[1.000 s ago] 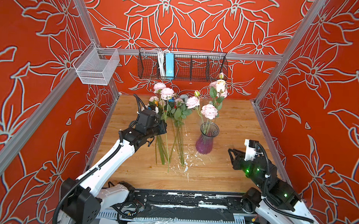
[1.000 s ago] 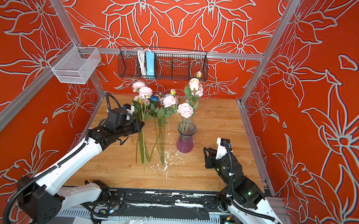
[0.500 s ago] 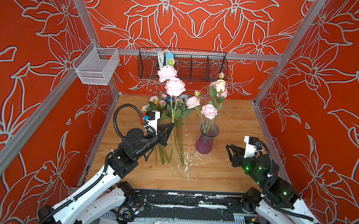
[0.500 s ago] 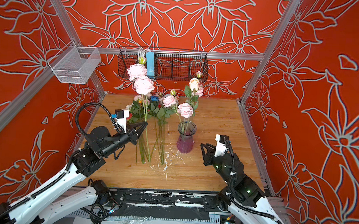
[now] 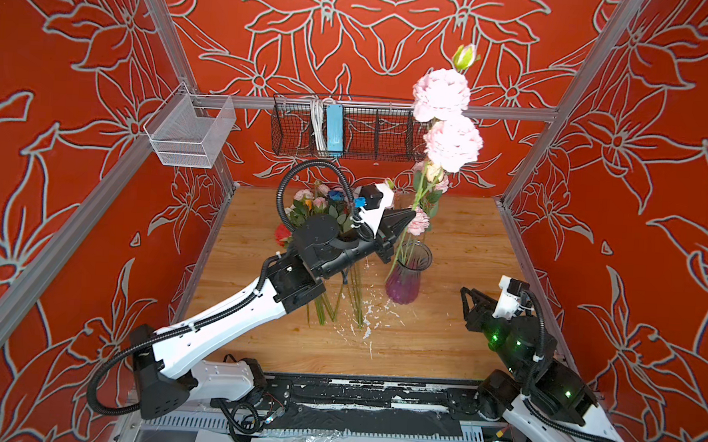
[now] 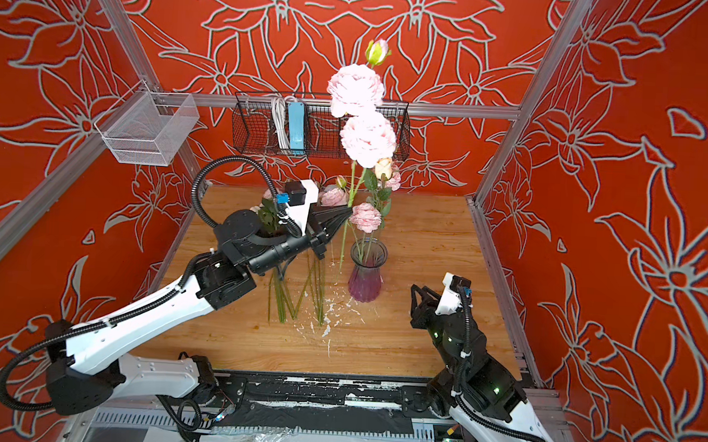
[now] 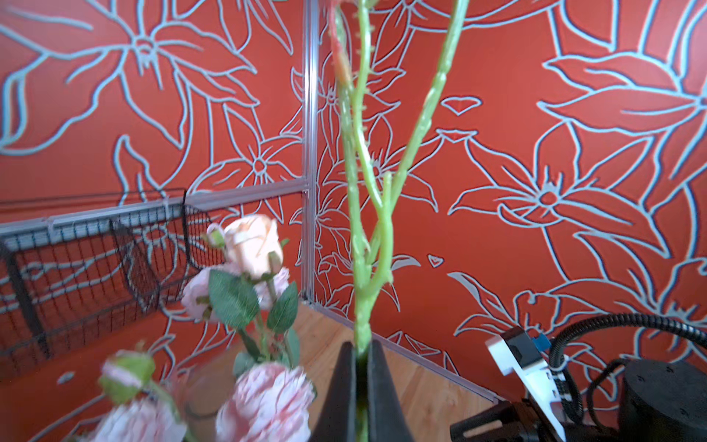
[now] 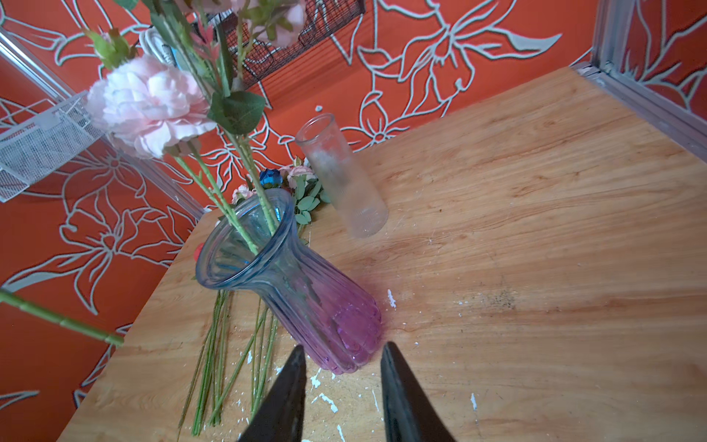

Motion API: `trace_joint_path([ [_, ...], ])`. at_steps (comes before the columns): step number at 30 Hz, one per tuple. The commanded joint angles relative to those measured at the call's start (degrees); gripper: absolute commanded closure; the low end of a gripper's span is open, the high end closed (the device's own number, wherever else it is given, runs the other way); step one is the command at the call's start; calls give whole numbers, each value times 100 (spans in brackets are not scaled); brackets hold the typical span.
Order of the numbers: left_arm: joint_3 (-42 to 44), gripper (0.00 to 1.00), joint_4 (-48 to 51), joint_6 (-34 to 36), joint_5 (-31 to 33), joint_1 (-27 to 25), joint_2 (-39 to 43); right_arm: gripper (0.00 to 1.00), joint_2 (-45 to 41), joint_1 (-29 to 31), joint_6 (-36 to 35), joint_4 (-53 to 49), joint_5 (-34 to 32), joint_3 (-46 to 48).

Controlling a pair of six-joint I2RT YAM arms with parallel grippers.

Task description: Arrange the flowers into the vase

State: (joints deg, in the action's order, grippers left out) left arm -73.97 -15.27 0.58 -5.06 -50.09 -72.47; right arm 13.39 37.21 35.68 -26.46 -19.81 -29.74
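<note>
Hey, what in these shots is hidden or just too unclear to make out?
- Left wrist view: the held stem runs off the top edge, blooms cut off.
- Both top views: the left arm covers some of the loose flowers on the table.
- Left wrist view: near pink blooms blurred; petals indistinct.

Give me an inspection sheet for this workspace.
Surface: wooden tabletop, white flecks near the vase.
Job's things: vase upright with pink flowers in it; peony stem held up, its lower end outside the rim; loose flowers lying on the table.
Clutter: clear glass cylinder.
Grippers: left gripper shut on the stem; right gripper open, empty.
Cables: black hose in a high loop; white cable in the wire basket.
Surroundings: red patterned walls, white mesh basket.
</note>
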Motion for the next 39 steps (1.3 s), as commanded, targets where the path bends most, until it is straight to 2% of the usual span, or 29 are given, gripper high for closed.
trace_joint_path([
  [1,-468,100,-546,838,24,-163,-412,65,-204,5,214,-175,-403,142],
  [8,-1297,100,-870,1273,-92,-342,-1261,64,-239,13,91,-203,-462,144],
  [11,-1334,100,-1327,1533,-21,-396,-1559,64,-241,4,62,-160,-480,173],
  [19,-1581,100,-1427,1640,175,-397,-2123,64,-226,12,-74,-103,-469,136],
  [24,-1219,100,-1403,1309,499,-397,-2047,64,-257,5,-141,-152,-493,94],
  [28,-995,100,-995,878,897,-397,-1968,63,-218,5,-160,-103,-508,119],
  [32,-427,100,-1468,440,1341,-388,-1939,63,-112,5,-147,-5,-445,142],
  [35,-414,100,-1207,126,1744,-387,-2034,62,37,8,-175,87,-403,144],
  [38,-183,100,-1392,-13,1807,-388,-2090,61,189,5,-192,131,-360,107],
  [39,-78,95,-1520,-34,1806,-388,-2098,60,225,5,-200,156,-345,97],
])
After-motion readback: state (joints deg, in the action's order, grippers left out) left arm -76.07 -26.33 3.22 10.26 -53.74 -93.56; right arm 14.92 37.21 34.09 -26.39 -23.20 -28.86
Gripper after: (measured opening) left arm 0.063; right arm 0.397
